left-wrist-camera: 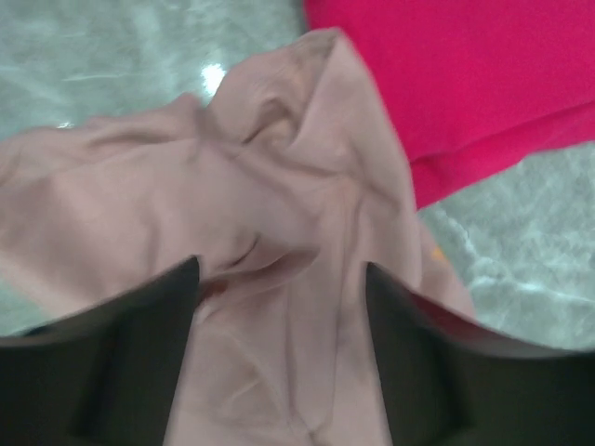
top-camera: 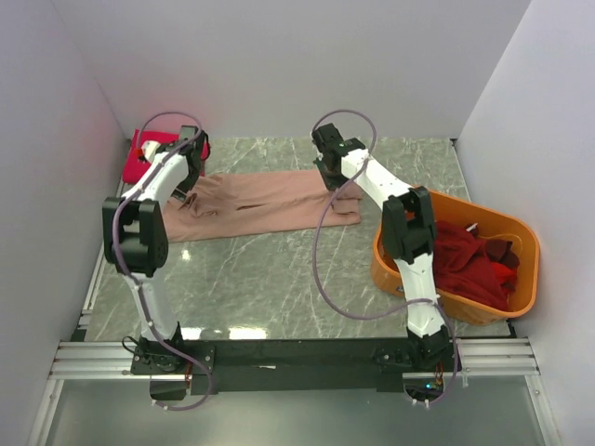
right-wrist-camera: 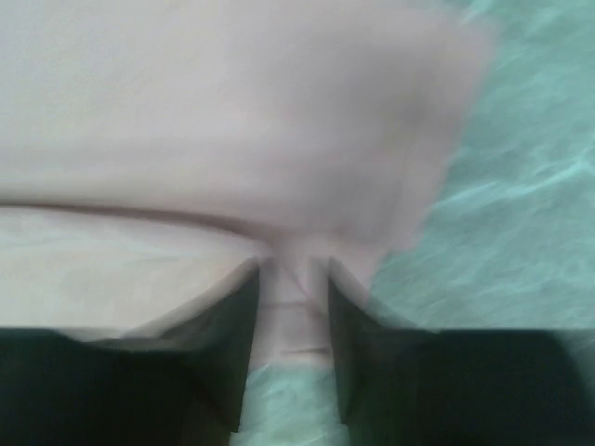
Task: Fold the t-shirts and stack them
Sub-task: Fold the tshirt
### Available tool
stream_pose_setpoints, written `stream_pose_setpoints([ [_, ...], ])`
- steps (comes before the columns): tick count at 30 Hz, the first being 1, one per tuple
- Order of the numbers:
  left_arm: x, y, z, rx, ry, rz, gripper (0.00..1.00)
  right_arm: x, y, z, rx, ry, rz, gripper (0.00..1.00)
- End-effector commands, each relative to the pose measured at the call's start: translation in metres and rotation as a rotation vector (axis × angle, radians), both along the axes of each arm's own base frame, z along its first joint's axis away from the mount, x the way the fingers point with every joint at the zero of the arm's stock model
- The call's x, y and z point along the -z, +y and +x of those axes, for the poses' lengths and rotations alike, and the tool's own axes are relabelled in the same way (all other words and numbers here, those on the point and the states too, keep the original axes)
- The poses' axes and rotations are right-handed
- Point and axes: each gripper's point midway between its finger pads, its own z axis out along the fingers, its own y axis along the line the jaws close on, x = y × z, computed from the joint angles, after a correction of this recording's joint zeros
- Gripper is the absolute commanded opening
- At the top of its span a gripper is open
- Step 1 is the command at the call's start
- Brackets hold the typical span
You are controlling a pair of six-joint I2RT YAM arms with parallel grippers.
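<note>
A dusty-pink t-shirt [top-camera: 260, 200] lies stretched in a long band across the far middle of the marble table. My left gripper [top-camera: 184, 193] is over its left end, jaws wide apart with bunched pink cloth [left-wrist-camera: 139, 204] between the fingers [left-wrist-camera: 149, 316]; midway between the tips is cloth [left-wrist-camera: 282, 269]. My right gripper [top-camera: 332, 178] is at the shirt's right end, partly open and opening above the pink cloth [right-wrist-camera: 232, 111], with nothing pinched between the fingertips [right-wrist-camera: 291, 265]. A crimson-pink t-shirt [top-camera: 133, 170] lies at the far left corner, also in the left wrist view [left-wrist-camera: 465, 74]. Dark red t-shirts [top-camera: 465, 260] lie heaped in the tub.
An orange plastic tub [top-camera: 532, 269] stands at the right, close beside the right arm. White walls close in the table on the left, back and right. Bare marble [top-camera: 260, 279] lies between the pink shirt and the arm bases.
</note>
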Motion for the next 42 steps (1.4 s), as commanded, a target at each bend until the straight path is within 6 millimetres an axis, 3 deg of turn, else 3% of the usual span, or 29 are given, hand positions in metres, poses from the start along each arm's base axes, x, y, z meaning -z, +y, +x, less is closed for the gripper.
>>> stream_pose_setpoints([
  [1, -0.018, 0.008, 0.022, -0.016, -0.025, 0.016, 0.79, -0.023, -0.039, 0.041, 0.077, -0.134, -0.176, 0.48],
  [3, -0.027, 0.004, 0.024, 0.015, -0.041, 0.017, 0.95, -0.032, -0.052, 0.049, 0.127, -0.192, -0.239, 0.57],
  [4, -0.043, 0.001, 0.027, 0.026, -0.095, 0.012, 0.99, -0.044, -0.053, 0.050, 0.143, -0.225, -0.237, 0.62],
  [6, -0.046, -0.008, 0.021, 0.072, -0.103, 0.006, 0.99, -0.049, -0.050, 0.047, 0.153, -0.238, -0.193, 0.64],
  [7, -0.061, -0.010, 0.020, 0.083, -0.148, 0.001, 0.99, -0.061, -0.046, 0.043, 0.145, -0.248, -0.157, 0.65],
  [8, -0.063, -0.017, 0.015, 0.106, -0.151, -0.008, 0.99, -0.062, -0.039, 0.037, 0.130, -0.233, -0.110, 0.65],
  [9, -0.052, -0.019, 0.004, 0.114, -0.124, -0.010, 1.00, -0.065, -0.035, 0.025, 0.106, -0.214, -0.071, 0.65],
  [11, -0.060, -0.028, -0.006, 0.143, -0.152, -0.025, 0.99, -0.062, -0.013, 0.007, 0.030, -0.167, 0.035, 0.68],
  [15, -0.032, -0.040, -0.033, 0.191, -0.115, -0.057, 0.99, -0.044, 0.009, -0.028, -0.064, -0.104, 0.091, 0.70],
  [21, -0.002, -0.039, -0.039, 0.192, -0.043, -0.048, 1.00, -0.011, 0.003, -0.033, -0.053, -0.052, -0.059, 0.70],
  [26, 0.016, -0.038, -0.035, 0.188, 0.010, -0.039, 0.99, 0.006, 0.002, -0.026, -0.063, -0.032, -0.097, 0.70],
  [33, 0.037, -0.042, -0.033, 0.188, 0.051, -0.056, 0.99, 0.014, -0.020, 0.016, 0.045, -0.115, -0.233, 0.70],
  [34, 0.037, -0.041, -0.033, 0.183, 0.051, -0.055, 1.00, 0.009, -0.039, 0.026, 0.106, -0.150, -0.288, 0.70],
  [36, 0.040, -0.041, -0.032, 0.187, 0.053, -0.053, 0.99, 0.007, -0.053, 0.043, 0.179, -0.188, -0.290, 0.69],
  [38, 0.040, -0.042, -0.031, 0.183, 0.067, -0.055, 0.99, -0.009, -0.081, 0.059, 0.291, -0.262, -0.324, 0.69],
  [40, 0.045, -0.042, -0.030, 0.188, 0.085, -0.056, 0.99, -0.027, -0.091, 0.066, 0.336, -0.322, -0.331, 0.69],
  [42, 0.046, -0.044, -0.028, 0.194, 0.084, -0.058, 0.99, -0.042, -0.086, 0.071, 0.311, -0.342, -0.250, 0.69],
])
